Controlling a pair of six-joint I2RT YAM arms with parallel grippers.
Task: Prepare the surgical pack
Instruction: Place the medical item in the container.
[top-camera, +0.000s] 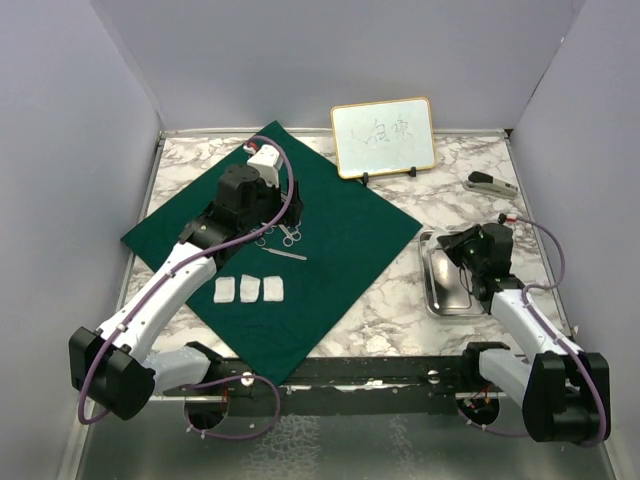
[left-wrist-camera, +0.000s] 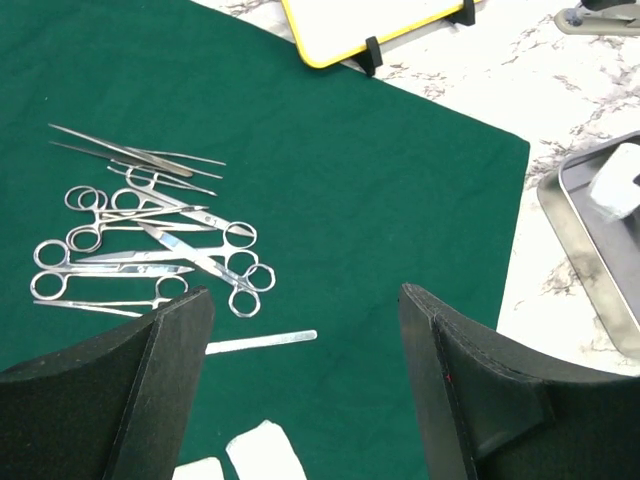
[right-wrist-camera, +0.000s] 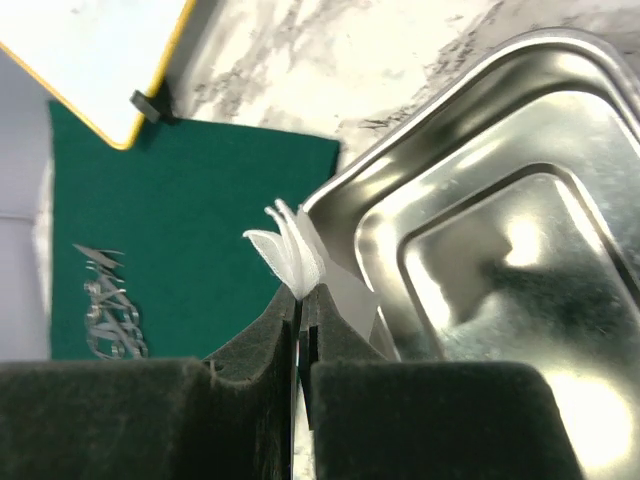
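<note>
The dark green cloth (top-camera: 340, 260) (left-wrist-camera: 380, 180) (right-wrist-camera: 200, 220) lies diagonally on the marble table. On it rests a pile of silver scissor-like instruments (top-camera: 280, 237) (left-wrist-camera: 150, 240) with a flat steel handle (left-wrist-camera: 262, 342) beside them. Three white gauze squares (top-camera: 248, 289) (left-wrist-camera: 265, 455) lie in a row nearer me. My left gripper (top-camera: 262, 200) (left-wrist-camera: 305, 300) hovers open above the cloth, holding nothing. The steel tray (top-camera: 436, 290) (left-wrist-camera: 590, 250) (right-wrist-camera: 480, 250) sits right of the cloth. My right gripper (top-camera: 458, 245) (right-wrist-camera: 303, 292) is shut on a folded white gauze (right-wrist-camera: 290, 250) over the tray's left rim.
A gold-framed whiteboard (top-camera: 383, 137) (left-wrist-camera: 370, 20) (right-wrist-camera: 90, 60) stands on black feet at the cloth's far corner. A grey stapler-like object (top-camera: 490, 183) (left-wrist-camera: 600, 18) lies at the far right. Grey walls close in the table on three sides.
</note>
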